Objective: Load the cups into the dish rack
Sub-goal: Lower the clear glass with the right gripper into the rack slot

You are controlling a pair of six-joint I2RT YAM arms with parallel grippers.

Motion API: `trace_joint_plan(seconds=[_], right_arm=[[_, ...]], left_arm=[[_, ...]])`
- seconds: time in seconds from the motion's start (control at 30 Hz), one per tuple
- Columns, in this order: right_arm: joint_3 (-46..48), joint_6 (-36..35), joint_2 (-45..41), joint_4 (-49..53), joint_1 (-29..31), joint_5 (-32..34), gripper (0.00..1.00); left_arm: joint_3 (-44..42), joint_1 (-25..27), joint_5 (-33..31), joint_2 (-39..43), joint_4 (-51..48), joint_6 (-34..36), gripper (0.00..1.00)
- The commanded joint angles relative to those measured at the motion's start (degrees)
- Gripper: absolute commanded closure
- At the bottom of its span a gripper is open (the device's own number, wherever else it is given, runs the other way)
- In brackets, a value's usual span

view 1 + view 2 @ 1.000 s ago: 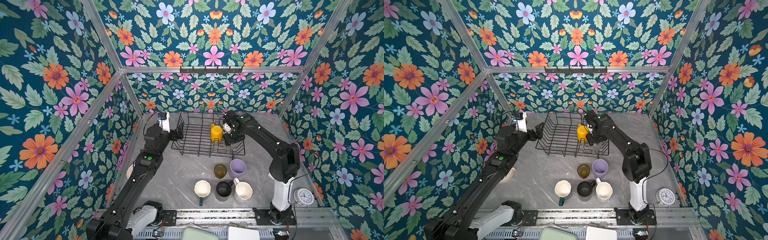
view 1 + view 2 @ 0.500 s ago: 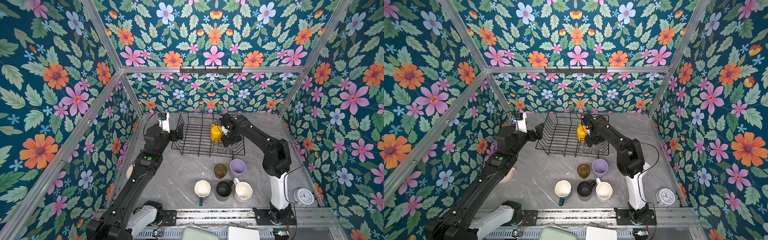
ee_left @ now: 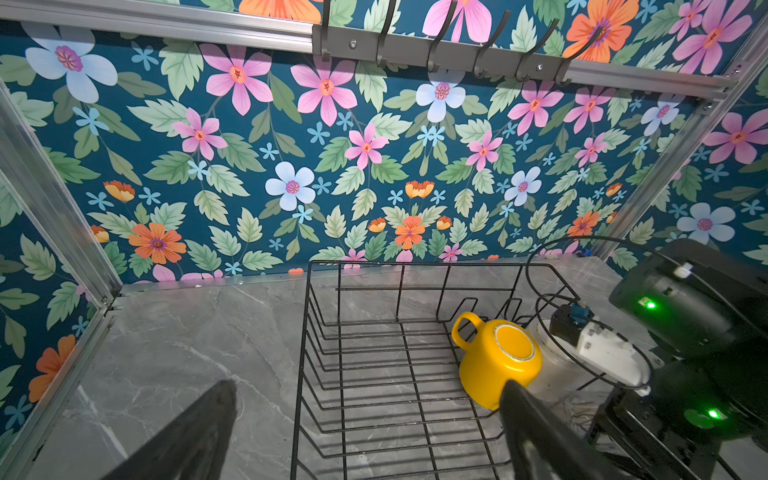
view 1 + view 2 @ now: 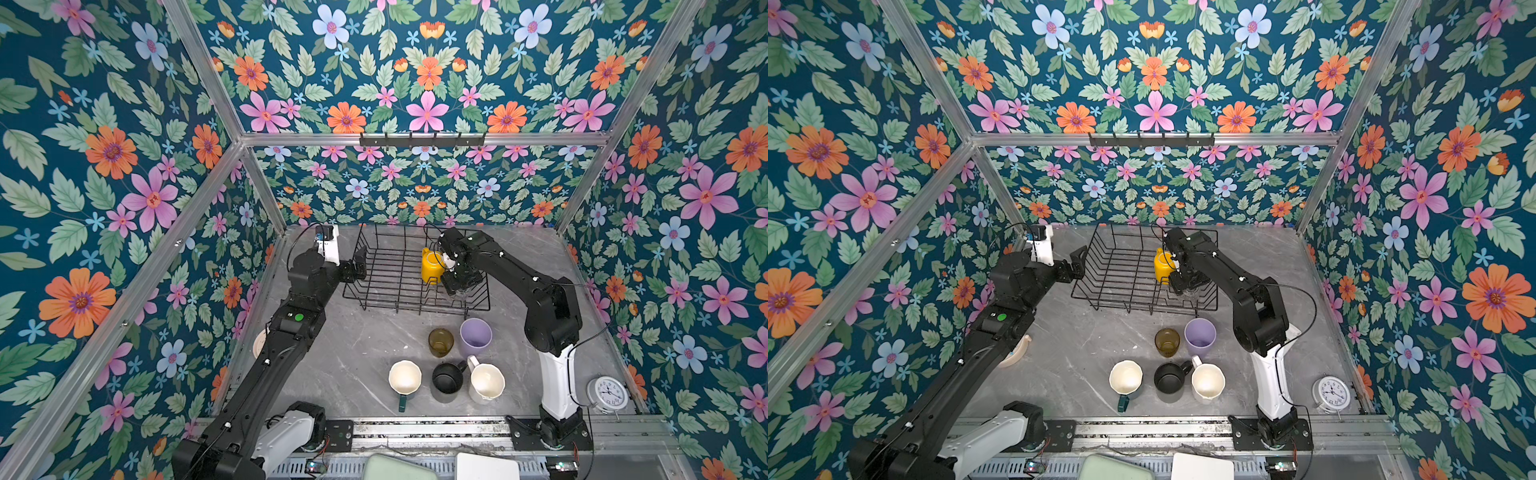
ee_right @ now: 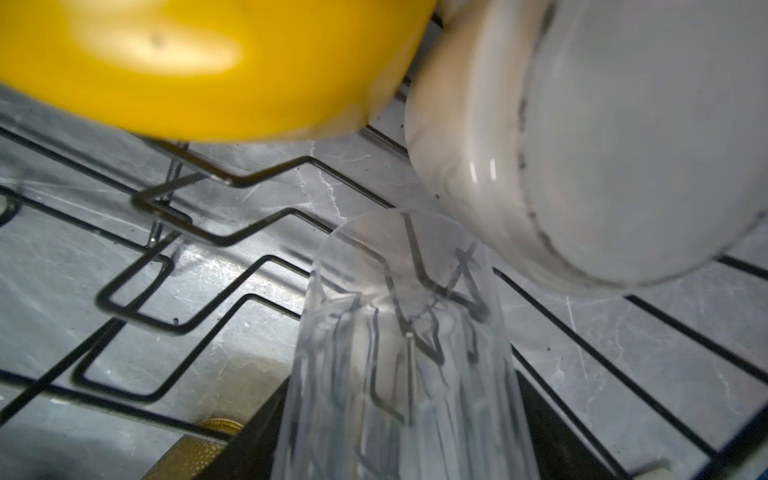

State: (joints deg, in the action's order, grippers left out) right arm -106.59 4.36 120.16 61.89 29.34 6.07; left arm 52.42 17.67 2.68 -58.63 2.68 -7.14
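left gripper (image 3: 368, 390): jaws wide, empty, beside rack (image 4: 388, 305) | right gripper (image 4: 458, 286): in rack, jaws astride clear glass (image 5: 399, 332), grip unclear | yellow mug (image 4: 431, 266): bottom-up in rack, beside glass | 5 cups (image 4: 446, 376): on table (image 4: 353, 361), outside rack

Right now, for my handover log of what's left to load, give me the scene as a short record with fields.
In rack: yellow mug, upside down; white cup, upside down beside it; clear glass
On table: amber glass, lilac tumbler, green-handled mug, black mug, white mug
Left end effector: open, empty, beside the rack
Right end effector: inside the rack, clear glass between its jaws; gripped or released, cannot tell
Also there: alarm clock, by the right arm's base
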Motion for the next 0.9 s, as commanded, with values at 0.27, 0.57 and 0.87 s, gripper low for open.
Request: trace_joint_plan(seconds=[0.27, 0.57, 0.87], right_arm=[[0.97, 1.35, -0.07, 1.37, 0.03, -2.21, 0.19], [2.26, 1.88, -3.69, 0.23, 0.04, -0.32, 0.23], [2.17, 1.70, -3.79, -0.01, -0.04, 1.58, 0.34]], left_arm=[[0.15, -0.02, -0.83, 0.28, 0.60, 0.81, 0.00], [0.14, -0.02, -0.92, 0.21, 0.49, 0.74, 0.00], [0.14, -0.01, -0.92, 0.19, 0.49, 0.73, 0.00]])
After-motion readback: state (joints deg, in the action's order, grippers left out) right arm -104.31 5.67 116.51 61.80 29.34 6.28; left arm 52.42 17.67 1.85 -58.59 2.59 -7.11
